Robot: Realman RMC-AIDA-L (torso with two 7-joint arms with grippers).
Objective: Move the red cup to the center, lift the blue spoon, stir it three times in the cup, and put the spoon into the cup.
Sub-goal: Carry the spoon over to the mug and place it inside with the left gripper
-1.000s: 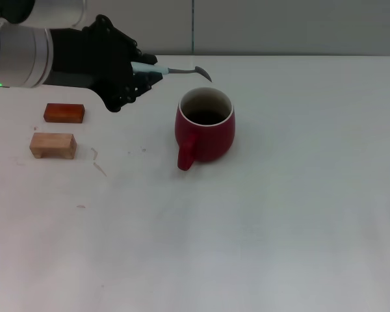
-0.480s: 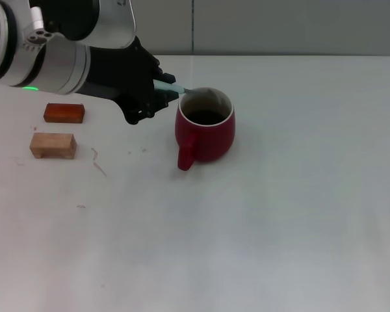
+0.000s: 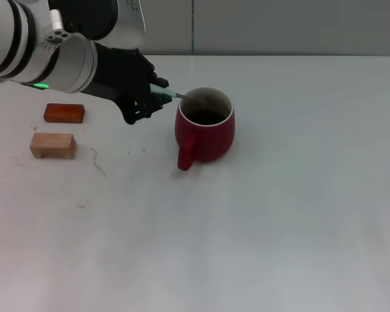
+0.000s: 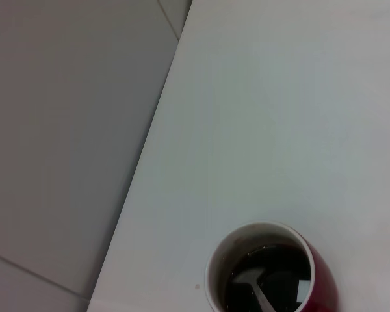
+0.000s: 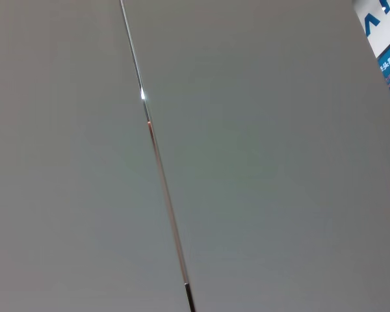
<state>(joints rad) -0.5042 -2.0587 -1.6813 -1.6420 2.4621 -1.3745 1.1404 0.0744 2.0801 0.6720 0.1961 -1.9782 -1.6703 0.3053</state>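
Observation:
The red cup (image 3: 205,129) stands upright near the middle of the white table, handle toward me. My left gripper (image 3: 153,99) is just left of the cup's rim, shut on the pale-blue handle of the blue spoon (image 3: 171,95). The spoon slants down over the rim into the cup. In the left wrist view the cup (image 4: 272,273) shows from above with the spoon's grey bowl (image 4: 250,281) inside against the dark interior. My right gripper is out of view; its wrist view shows only a wall.
An orange-red block (image 3: 64,113) and a tan wooden block (image 3: 52,145) lie at the left of the table (image 3: 279,214). The table's far edge meets a grey wall behind the cup.
My left gripper moved right and down toward the cup, bringing the spoon from above the far rim into the cup's mouth. The cup and blocks stayed put.

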